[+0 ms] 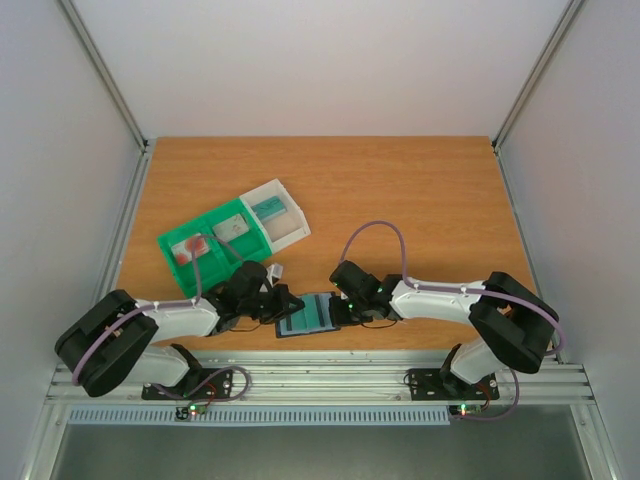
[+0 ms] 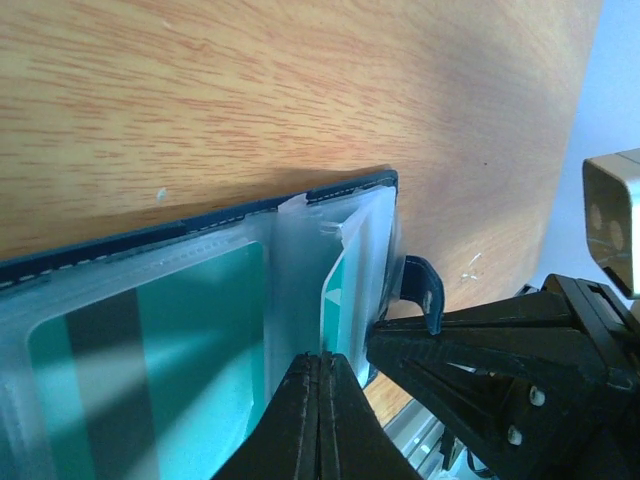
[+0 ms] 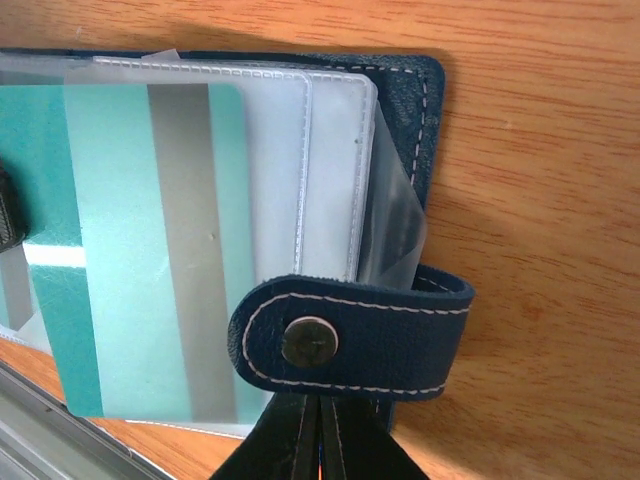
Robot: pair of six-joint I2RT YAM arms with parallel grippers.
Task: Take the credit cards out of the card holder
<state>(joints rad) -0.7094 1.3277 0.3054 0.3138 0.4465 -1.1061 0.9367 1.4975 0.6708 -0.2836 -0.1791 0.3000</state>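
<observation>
The card holder [image 1: 308, 318] lies open on the desk [image 1: 410, 190], low in the middle of the top view, between the two arms. The left gripper [image 1: 287, 305] is at its left edge and the right gripper [image 1: 338, 303] at its right edge. Both are closed with their fingers pressed together.

In the left wrist view the closed tips meet the edge of a clear plastic sleeve [image 2: 300, 270]; whether the sleeve is pinched between them cannot be told. In the right wrist view the fingertips are hidden under the dark blue strap [image 3: 390, 335] with its snap, so what they hold, if anything, cannot be told.

A teal card [image 3: 140, 260] with a grey stripe sits in the sleeves. A green-and-white tray [image 1: 166, 243] stands to the upper left of the holder.
</observation>
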